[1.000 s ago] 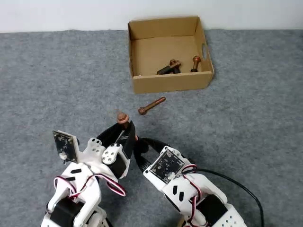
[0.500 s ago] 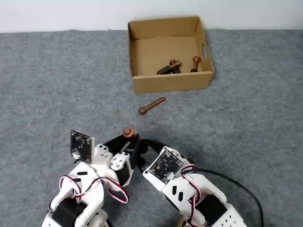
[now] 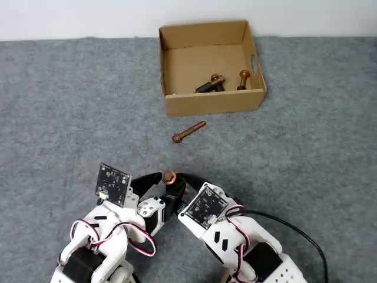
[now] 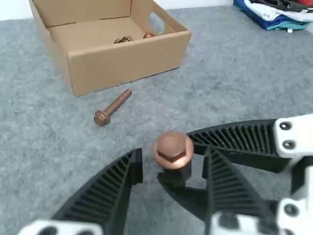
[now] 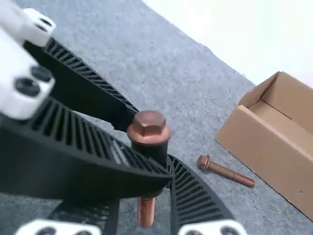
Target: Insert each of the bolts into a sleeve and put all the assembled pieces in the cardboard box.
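cardboard box [image 3: 212, 103]: 1 | loose bolt [image 3: 188, 131]: 1 | sleeved bolt [image 3: 169, 177], held: 1 | boxed pieces [image 3: 211, 84]: count unclear

Grey carpet [image 3: 70, 106] across the whole work surface — white wall [image 3: 76, 17] along its far edge. Bundle of blue-and-white fabric [image 4: 274, 12] lying farther off.

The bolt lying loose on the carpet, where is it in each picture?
High view: the loose bolt lies on the carpet just in front of the cardboard box.
Left wrist view: the bolt lies before the box's front wall.
Right wrist view: the bolt lies near the box's corner.
Shared landmark: the cardboard box.
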